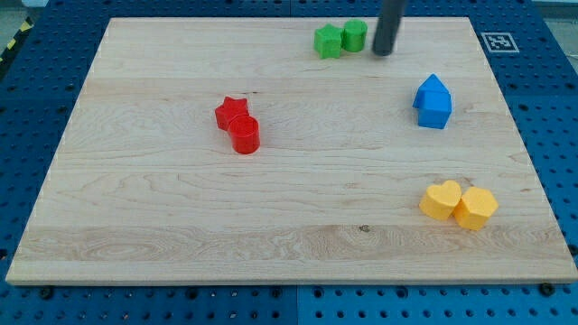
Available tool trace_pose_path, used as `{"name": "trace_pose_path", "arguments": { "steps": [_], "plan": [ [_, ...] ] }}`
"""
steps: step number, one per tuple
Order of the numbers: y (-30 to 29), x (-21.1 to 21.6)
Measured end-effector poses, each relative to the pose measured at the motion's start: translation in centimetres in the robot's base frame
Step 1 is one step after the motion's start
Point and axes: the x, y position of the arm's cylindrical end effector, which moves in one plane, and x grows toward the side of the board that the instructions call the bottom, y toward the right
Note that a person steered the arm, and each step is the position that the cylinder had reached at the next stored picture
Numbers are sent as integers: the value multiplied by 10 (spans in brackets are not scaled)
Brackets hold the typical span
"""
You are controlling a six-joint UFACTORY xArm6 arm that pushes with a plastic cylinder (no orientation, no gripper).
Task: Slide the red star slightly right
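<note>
The red star (230,112) lies left of the board's middle, touching a red cylinder (245,134) at its lower right. My tip (384,51) is near the view's top, just right of a green cylinder (354,35) and a green block (329,41). The tip is far to the upper right of the red star, apart from it.
Two blue blocks (433,101) touch at the view's right. A yellow heart (441,199) and a yellow hexagon (475,208) sit together at the lower right. The wooden board (163,226) lies on a blue pegboard table. A marker tag (498,41) is at the top right.
</note>
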Motion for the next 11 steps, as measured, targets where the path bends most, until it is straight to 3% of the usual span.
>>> {"name": "trace_pose_path", "arguments": {
  "steps": [3, 5, 6, 8, 11],
  "plan": [
    [-90, 41],
    [-239, 67],
    [-289, 111],
    [-277, 132],
    [-153, 147]
  ]
}}
